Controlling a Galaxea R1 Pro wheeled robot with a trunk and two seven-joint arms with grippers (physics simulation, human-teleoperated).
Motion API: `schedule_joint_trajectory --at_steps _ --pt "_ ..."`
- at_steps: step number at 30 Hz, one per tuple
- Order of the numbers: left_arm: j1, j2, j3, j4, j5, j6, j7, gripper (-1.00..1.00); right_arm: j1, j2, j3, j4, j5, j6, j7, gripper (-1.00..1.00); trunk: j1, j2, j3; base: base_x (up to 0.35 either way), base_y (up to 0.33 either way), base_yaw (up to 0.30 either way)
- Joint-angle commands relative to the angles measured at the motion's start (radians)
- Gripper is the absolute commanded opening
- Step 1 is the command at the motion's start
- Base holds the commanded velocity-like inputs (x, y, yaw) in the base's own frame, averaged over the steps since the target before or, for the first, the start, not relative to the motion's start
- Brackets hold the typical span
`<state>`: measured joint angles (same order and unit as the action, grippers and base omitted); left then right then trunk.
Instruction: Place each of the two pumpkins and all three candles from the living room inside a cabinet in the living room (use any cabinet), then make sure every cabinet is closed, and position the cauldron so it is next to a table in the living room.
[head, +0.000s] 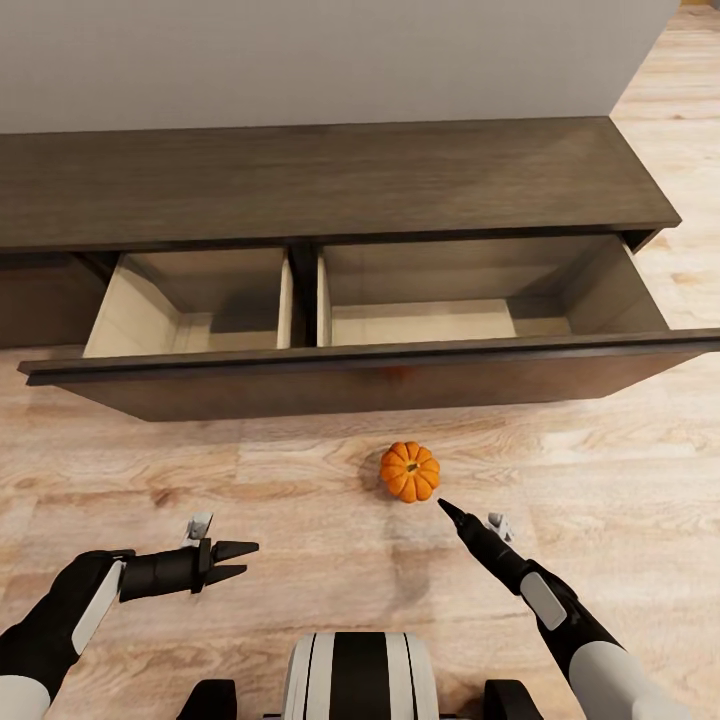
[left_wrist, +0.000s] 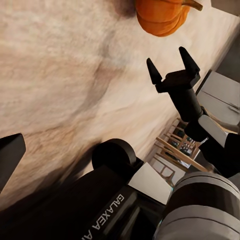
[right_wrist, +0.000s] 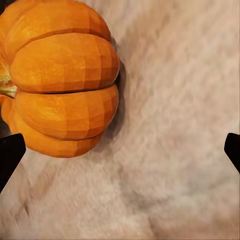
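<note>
One orange ribbed pumpkin (head: 410, 471) sits on the wood floor in front of the cabinet (head: 330, 180). The cabinet's long drawer (head: 380, 380) is pulled out, and its two pale compartments show. My right gripper (head: 447, 508) is open, its tips just short of the pumpkin on the near right side. In the right wrist view the pumpkin (right_wrist: 60, 75) lies ahead and to one side of the open right gripper (right_wrist: 120, 152). The left wrist view shows the pumpkin (left_wrist: 160, 15) beyond the right gripper (left_wrist: 170, 62). My left gripper (head: 245, 561) hangs open over bare floor, well left of the pumpkin. The candles and cauldron are out of view.
The pulled-out drawer front (head: 150, 395) juts over the floor between me and the cabinet body. A white wall (head: 300, 60) rises behind the cabinet. Wood floor (head: 300, 470) runs past the cabinet's right end (head: 690, 150). My base (head: 360, 675) is at the bottom centre.
</note>
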<state>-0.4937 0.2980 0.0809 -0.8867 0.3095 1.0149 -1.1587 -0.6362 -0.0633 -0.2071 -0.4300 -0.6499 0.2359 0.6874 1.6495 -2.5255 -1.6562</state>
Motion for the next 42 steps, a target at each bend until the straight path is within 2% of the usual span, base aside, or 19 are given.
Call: schedule_joint_trajectory --at_steps 1,6,22,28,38,42 --pt "0.000 0.000 0.000 0.000 0.000 0.005 -0.002 1.00 0.000 0.000 -0.003 0.000 -0.008 0.010 0.003 1.00 0.000 0.000 0.000 0.133 0.000 0.000" --pt "0.000 -0.002 0.000 0.000 0.000 0.005 -0.001 1.00 0.000 -0.001 -0.003 0.000 -0.008 0.008 0.004 1.00 0.000 0.000 0.000 0.192 0.000 0.000" --pt "0.000 -0.005 0.000 0.000 0.000 0.005 0.002 1.00 0.000 0.000 -0.003 0.000 -0.008 0.009 0.004 1.00 0.000 0.000 0.000 0.035 0.023 0.000" --pt "0.000 -0.022 0.000 0.000 -0.001 0.005 0.000 1.00 0.000 0.000 -0.003 0.000 -0.008 0.009 0.003 1.00 0.000 0.000 0.000 0.025 0.006 0.000" --pt "0.000 -0.025 0.000 0.000 0.000 0.005 -0.001 1.00 0.000 0.000 -0.003 0.000 -0.005 0.008 0.003 1.00 0.003 -0.002 -0.028 0.000 0.000 0.000" --pt "0.000 -0.026 0.000 0.000 0.000 0.005 -0.001 1.00 0.000 0.001 -0.003 0.000 -0.001 0.008 0.004 1.00 0.003 -0.002 -0.028 0.000 0.000 0.000"
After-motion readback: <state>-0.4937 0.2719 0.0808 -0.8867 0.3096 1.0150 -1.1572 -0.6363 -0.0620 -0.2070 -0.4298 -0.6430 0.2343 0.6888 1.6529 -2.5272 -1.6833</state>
